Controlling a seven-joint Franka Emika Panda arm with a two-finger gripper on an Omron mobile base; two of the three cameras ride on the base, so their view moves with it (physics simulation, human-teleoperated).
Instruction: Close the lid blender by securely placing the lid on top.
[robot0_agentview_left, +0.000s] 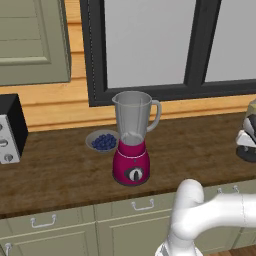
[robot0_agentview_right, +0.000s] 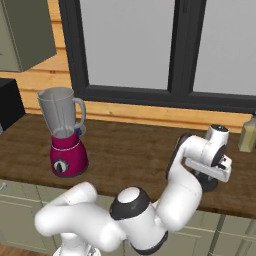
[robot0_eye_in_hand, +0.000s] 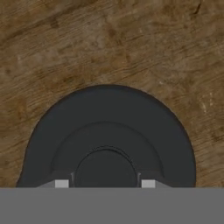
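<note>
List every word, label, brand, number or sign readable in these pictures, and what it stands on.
None can be read.
The blender has a black dial with a white pointer mark, but no letters or numbers.
The lid, the bowl of blueberries and the appliance with knobs at the left edge carry no text.

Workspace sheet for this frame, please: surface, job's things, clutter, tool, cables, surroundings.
Surface: wooden counter, over green cabinets.
Job's things: blender upright, jar mouth open; lid flat on the counter, under the tool.
Clutter: bowl of blueberries behind-left of the blender; bottle at far right.
Tool: tool low over the lid's knob, fingertips either side; grip cannot be told.
Cables: nothing seen.
Surroundings: window behind; dark appliance at left.
</note>
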